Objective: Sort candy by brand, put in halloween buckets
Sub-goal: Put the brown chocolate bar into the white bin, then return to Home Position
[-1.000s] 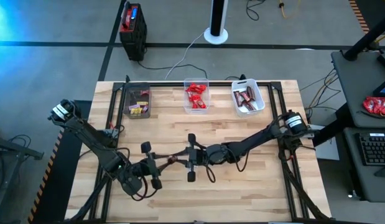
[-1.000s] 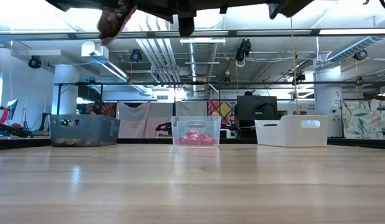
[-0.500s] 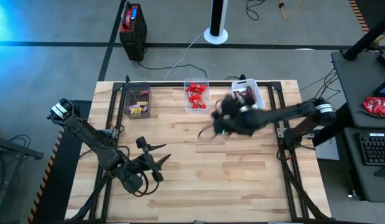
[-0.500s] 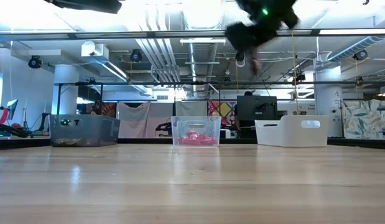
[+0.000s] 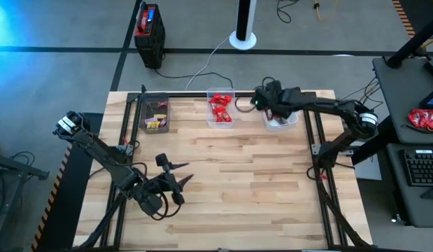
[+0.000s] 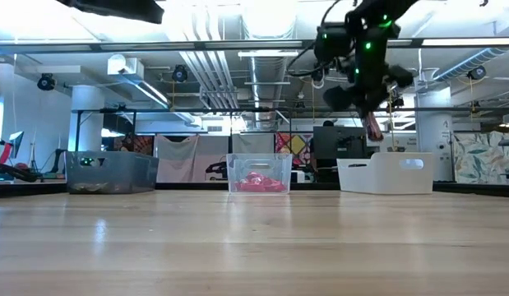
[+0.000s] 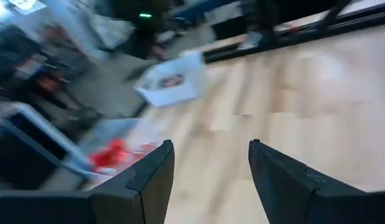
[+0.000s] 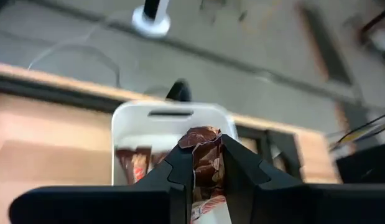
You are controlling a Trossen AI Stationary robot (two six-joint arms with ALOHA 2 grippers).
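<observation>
Brown candy bar [image 8: 203, 163] pinched in right gripper [image 8: 206, 163] above white bin [image 8: 170, 119].

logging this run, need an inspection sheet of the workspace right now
surface: wooden table, bare boards in the middle, no loose candy seen on it
job's things: grey bin holds small yellow and pink pieces; clear bin holds red candies; white bin holds dark brown bars; one brown candy bar hangs in the air above the white bin
clutter: nothing seen on the table
grippers: right gripper is shut on the brown candy bar, over the white bin; left gripper is open and empty, at the table's near left
cables: white cable runs over the floor behind the table
surroundings: black-and-red box and a white post base on the floor; keyboard on a side desk
</observation>
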